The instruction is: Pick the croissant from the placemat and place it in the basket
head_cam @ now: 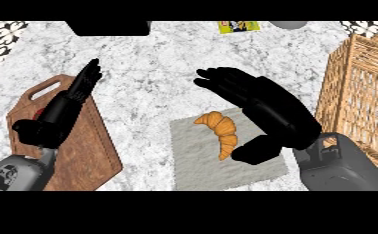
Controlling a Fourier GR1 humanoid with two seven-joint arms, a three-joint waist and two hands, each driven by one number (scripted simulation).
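A golden-brown croissant (220,131) lies on the grey placemat (199,160) in the middle of the counter. My right hand (269,109) hovers open just right of and above it, fingers stretched toward the upper left and thumb (255,151) below, near the croissant's lower tip. The croissant sits in the gap between thumb and fingers, not held. The wicker basket (354,88) stands at the right edge, partly cut off. My left hand (63,110) rests open at the left, fingers pointing up, over the wooden board.
A brown wooden cutting board (92,153) lies at the left under my left forearm. At the counter's far edge are a dark object (109,27), a yellow packet (238,26) and a grey round thing (288,24). The marble counter (155,63) spreads between.
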